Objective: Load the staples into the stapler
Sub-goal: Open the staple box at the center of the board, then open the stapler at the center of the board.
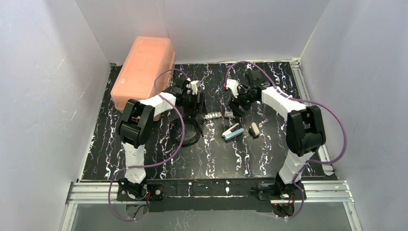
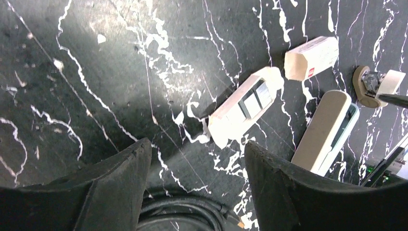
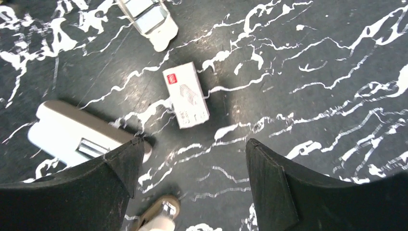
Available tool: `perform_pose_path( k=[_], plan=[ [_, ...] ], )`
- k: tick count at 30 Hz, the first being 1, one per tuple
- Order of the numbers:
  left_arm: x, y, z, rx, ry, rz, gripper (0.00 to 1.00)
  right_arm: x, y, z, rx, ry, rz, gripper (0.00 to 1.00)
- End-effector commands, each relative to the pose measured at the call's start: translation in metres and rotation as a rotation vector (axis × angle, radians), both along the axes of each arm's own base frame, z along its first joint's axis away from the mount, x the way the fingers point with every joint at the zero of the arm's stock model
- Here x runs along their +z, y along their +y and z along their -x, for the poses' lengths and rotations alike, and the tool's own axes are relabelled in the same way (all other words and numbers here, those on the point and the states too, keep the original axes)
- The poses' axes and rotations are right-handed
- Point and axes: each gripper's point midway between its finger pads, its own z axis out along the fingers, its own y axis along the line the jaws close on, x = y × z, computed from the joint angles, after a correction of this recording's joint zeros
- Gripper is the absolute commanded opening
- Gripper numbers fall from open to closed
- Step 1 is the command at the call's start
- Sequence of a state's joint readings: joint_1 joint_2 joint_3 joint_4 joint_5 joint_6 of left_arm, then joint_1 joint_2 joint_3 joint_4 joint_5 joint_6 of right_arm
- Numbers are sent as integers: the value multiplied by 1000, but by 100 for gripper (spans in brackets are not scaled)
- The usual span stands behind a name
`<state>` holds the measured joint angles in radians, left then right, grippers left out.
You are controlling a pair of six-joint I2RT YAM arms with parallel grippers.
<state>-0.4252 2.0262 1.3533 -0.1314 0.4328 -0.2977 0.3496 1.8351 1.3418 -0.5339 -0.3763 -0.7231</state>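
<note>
Surface: a black table point(image 1: 144, 159), veined white like marble, is closed in by plain pale walls point(image 1: 43, 96).
Left claw: the left claw point(image 2: 197, 180) is held spread apart and nothing is gripped. Its two matte black fingers point(image 2: 118, 185) are cut off by the lower edge.
Right claw: the right claw point(image 3: 192, 175) is likewise spread apart, with nothing gripped.
Staples: the staples point(image 2: 246, 103) are laid flat on the table just ahead of the left claw. Silvery strips are set in one tan cardboard tray, and their number cannot be counted surely. From the right claw only one end of the tray is seen.
Stapler: one stapler point(image 3: 72, 137), a rounded oblong with a pale top over light-blue plastic, is found just beside the right claw, partly hidden behind one finger.
Small box: one small box point(image 3: 186, 95) of white card, marked in red, is laid ahead of the right claw, apart from it.
Tan piece: one small rounded tan piece point(image 2: 370, 84) is hard to make out.
Cable: one black cable point(image 1: 185, 131) is coiled near the left claw.
Tub: one translucent orange-pink tub point(image 1: 144, 70) with rounded corners is seen well beyond the left claw.
</note>
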Motion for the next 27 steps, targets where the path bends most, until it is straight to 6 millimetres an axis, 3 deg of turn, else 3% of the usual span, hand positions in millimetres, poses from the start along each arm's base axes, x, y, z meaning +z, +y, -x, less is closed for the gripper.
perform_pose_path(
  k=[1, 5, 9, 14, 18, 27],
  plan=[
    [30, 6, 19, -89, -31, 22, 70, 23, -11, 38, 71, 33, -17, 85],
    [62, -3, 34, -197, -111, 114, 75, 21, -15, 74, 179, 101, -20, 87],
    [86, -7, 53, -324, -197, 186, 87, 15, -21, 88, 245, 121, 4, 91],
    [101, -7, 74, -441, -222, 234, 93, 3, -22, 90, 321, 111, 42, 98],
    [106, -5, 86, -473, -238, 260, 97, -8, -24, 89, 389, 106, 96, 99],
    [106, 2, 90, -492, -278, 260, 98, -30, -13, 83, 483, 55, 191, 99]
  ],
)
